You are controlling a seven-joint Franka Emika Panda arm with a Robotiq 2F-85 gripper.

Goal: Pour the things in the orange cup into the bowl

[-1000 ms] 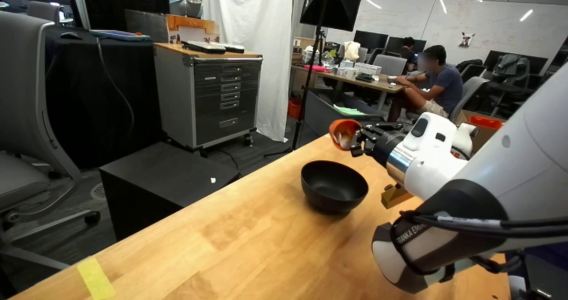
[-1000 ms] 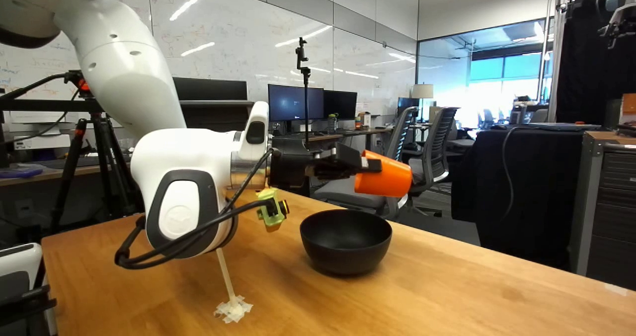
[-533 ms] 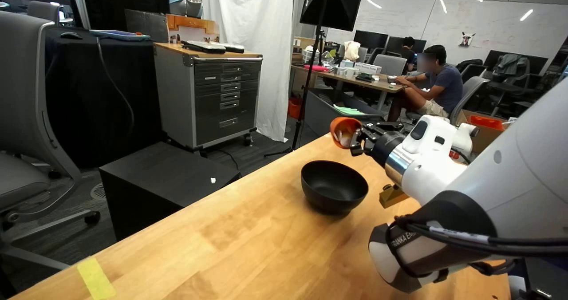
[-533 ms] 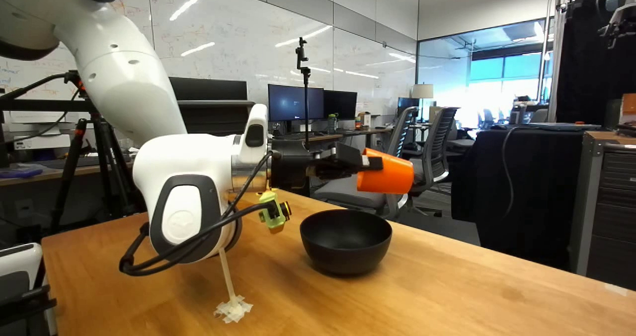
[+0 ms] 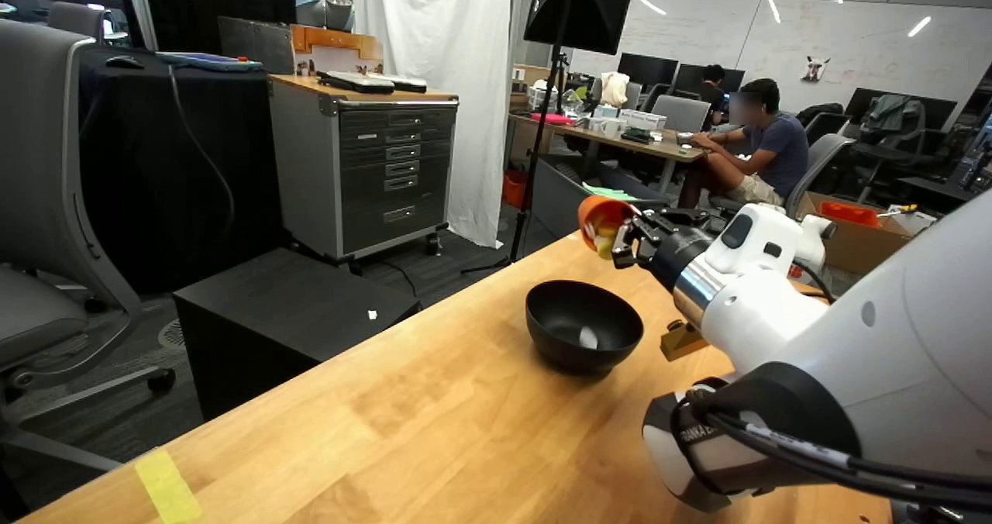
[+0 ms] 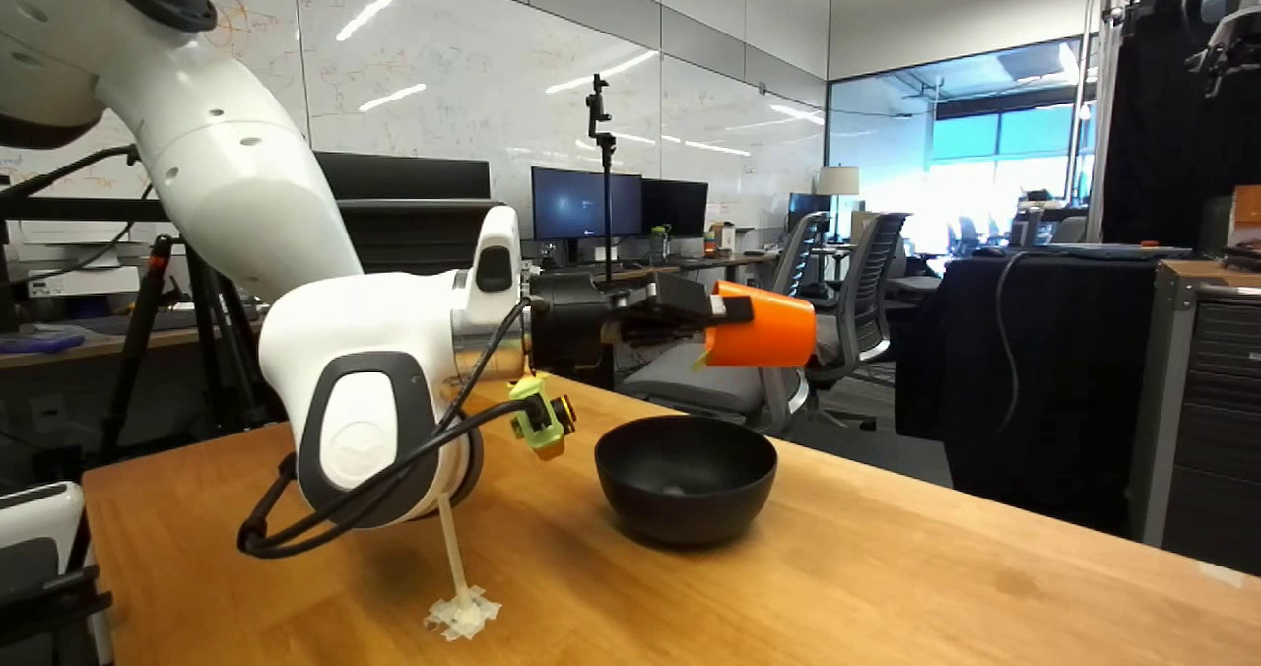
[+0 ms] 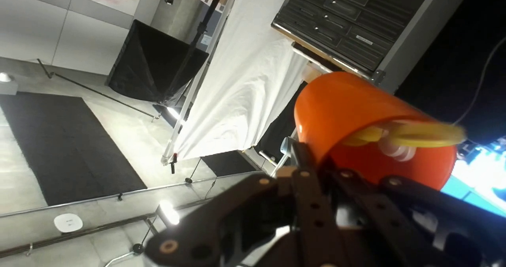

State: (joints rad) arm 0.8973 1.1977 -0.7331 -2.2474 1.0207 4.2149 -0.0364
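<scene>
My gripper (image 5: 626,237) is shut on the orange cup (image 6: 773,331). In the wrist view one finger (image 7: 302,150) lies outside the cup wall and the other reaches inside the rim. The cup lies nearly on its side above the black bowl (image 6: 685,518), its mouth towards the arm. Yellow and whitish things (image 5: 603,243) show in its mouth. In the wrist view a blurred yellow piece (image 7: 427,134) sticks out of the mouth. One whitish piece (image 5: 588,338) is in the bowl, which stands upright on the table.
The wooden table (image 5: 434,400) carries a yellow tape strip (image 5: 168,485). A thin pale stick stands by a taped patch (image 6: 463,612) under the arm. A black box (image 5: 294,303) and a chair (image 6: 690,380) stand beyond the table edge.
The cup has tipped further, from base low to nearly level. Yellow pieces have come to its mouth. A whitish piece has appeared in the bowl. The bowl has not moved.
</scene>
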